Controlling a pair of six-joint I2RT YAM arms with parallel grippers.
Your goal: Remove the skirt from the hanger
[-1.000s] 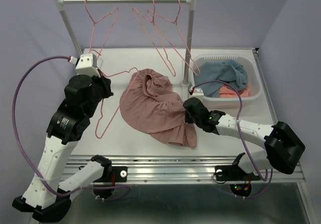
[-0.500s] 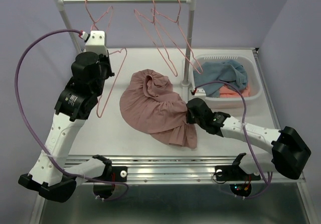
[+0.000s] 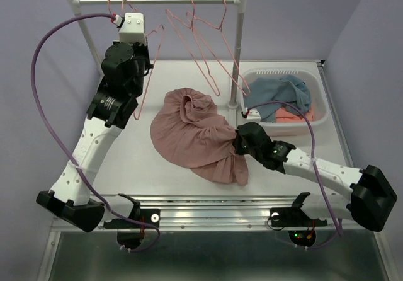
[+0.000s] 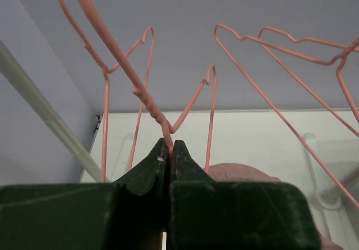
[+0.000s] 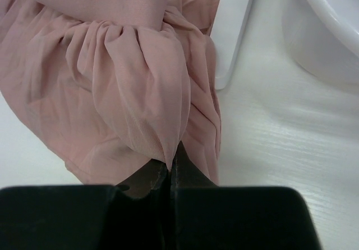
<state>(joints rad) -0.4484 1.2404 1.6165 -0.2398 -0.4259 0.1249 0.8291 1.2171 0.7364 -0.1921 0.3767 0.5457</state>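
The dusty-pink skirt (image 3: 195, 133) lies in a heap on the white table, free of any hanger; it also fills the right wrist view (image 5: 118, 76). My right gripper (image 3: 241, 143) is shut on a fold at the skirt's right edge (image 5: 171, 161). My left gripper (image 3: 146, 49) is raised near the rail and shut on the neck of a pink wire hanger (image 4: 147, 101), which is bare and whose hook reaches up toward the rail (image 3: 151, 0). The hanger's frame hangs down beside the arm (image 3: 143, 86).
More pink wire hangers (image 3: 204, 35) hang on the rail between two white posts (image 3: 238, 48). A white basket (image 3: 318, 120) at the right holds blue-grey and coral-orange garments. The rack's base foot (image 5: 235, 31) lies just right of the skirt.
My left gripper has lifted the bare hanger off the table and carried it up and back toward the rail. My right gripper stays shut on the skirt, which has barely moved.
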